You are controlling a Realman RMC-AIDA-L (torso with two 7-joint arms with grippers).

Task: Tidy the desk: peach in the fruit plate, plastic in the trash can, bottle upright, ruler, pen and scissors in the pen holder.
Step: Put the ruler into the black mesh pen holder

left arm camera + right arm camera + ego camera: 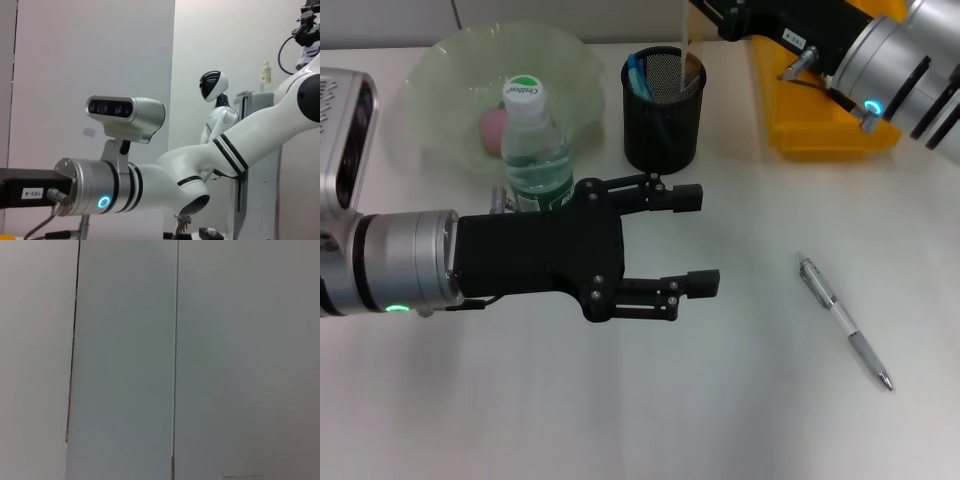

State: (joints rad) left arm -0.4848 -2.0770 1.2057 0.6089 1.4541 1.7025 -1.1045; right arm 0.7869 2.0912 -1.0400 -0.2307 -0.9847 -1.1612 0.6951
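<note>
Centrally in the head view, the black fingers [692,283] of the left gripper [695,241] are seen spread wide apart, with nothing held between them, above the bare white desk [650,410]. Just behind the gripper's body, an upright clear plastic bottle with a white cap [533,150] is seen standing at the near rim of a pale green translucent fruit plate [440,75] set at the desk's far left; a pink peach [493,128] is seen inside that plate, partly hidden by the bottle. Beside the plate, a black mesh pen holder [663,112] is placed near the far edge, with something blue inside and a clear flat ruler [685,45] standing up out of it. The right gripper is reached in from the far right corner over a yellow tray [820,125]; its fingers are cut off, so their state cannot be told. A silver and white pen [844,322] is left lying on the desk towards the right edge, well apart from the holder.
</note>
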